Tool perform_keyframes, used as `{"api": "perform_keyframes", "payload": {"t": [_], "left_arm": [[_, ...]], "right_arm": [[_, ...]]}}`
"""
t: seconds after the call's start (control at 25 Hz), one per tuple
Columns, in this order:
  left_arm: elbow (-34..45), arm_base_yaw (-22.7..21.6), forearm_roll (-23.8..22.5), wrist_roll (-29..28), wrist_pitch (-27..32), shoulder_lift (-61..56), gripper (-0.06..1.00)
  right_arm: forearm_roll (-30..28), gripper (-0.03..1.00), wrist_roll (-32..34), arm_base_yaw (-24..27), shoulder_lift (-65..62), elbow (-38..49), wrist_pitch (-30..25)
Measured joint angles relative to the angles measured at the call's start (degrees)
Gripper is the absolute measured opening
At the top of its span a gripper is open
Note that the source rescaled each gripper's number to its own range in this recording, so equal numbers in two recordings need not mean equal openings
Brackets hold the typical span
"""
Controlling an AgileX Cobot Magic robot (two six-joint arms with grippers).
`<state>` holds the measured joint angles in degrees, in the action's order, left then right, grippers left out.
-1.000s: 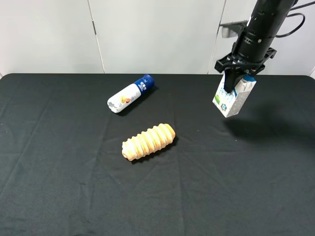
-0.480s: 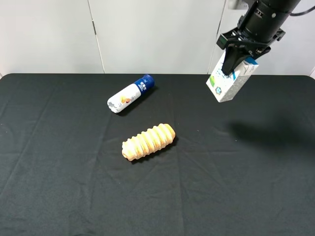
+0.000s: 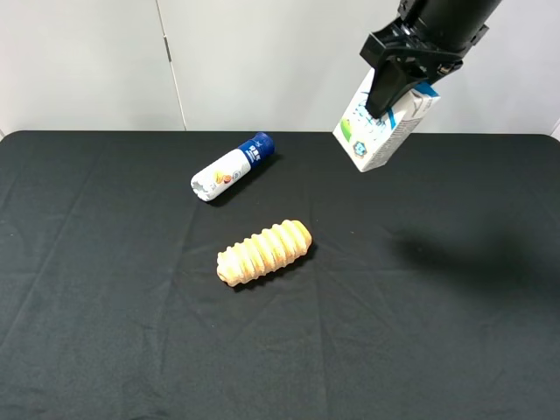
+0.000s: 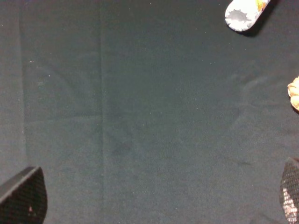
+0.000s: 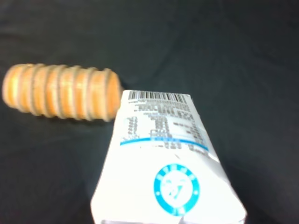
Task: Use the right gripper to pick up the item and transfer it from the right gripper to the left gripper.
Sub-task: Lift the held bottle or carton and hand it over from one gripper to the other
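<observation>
1 carton [image 3: 372, 140], apparently clamped, right end effector [image 3: 398, 98]

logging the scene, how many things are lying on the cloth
2: the bottle at the back, left of centre; the roll near the middle. The carton hangs in the right pincer, off the cloth.

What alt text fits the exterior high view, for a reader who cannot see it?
The right gripper holds a white milk carton by its top, tilted, above the far right of a black-clothed table. On the cloth lie a white bottle with a blue cap and, nearer, a ridged orange-tan roll.
</observation>
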<state>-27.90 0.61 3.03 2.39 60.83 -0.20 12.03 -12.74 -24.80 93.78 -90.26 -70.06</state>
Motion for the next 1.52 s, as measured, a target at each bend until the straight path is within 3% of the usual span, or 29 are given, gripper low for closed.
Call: {"api": "perform_keyframes", "payload": {"t": [0.4, 0.88, 1.16, 1.52], "left_arm": [[0.0, 0.0, 0.0, 0.0, 0.0, 0.0, 1.0], [0.0, 0.0, 0.0, 0.0, 0.0, 0.0, 1.0], [0.0, 0.0, 0.0, 0.0, 0.0, 0.0, 1.0], [0.0, 0.0, 0.0, 0.0, 0.0, 0.0, 1.0]], "right_arm": [[1.8, 0.03, -0.7, -8.0, -3.6, 0.0, -0.4], [6.0, 0.03, -11.4, -17.0, -4.3, 0.0, -0.6], [13.6, 0.03, -19.5, -17.3, -4.3, 0.0, -0.8], [14.5, 0.03, -22.4, -17.3, -4.3, 0.0, 0.6]]}}
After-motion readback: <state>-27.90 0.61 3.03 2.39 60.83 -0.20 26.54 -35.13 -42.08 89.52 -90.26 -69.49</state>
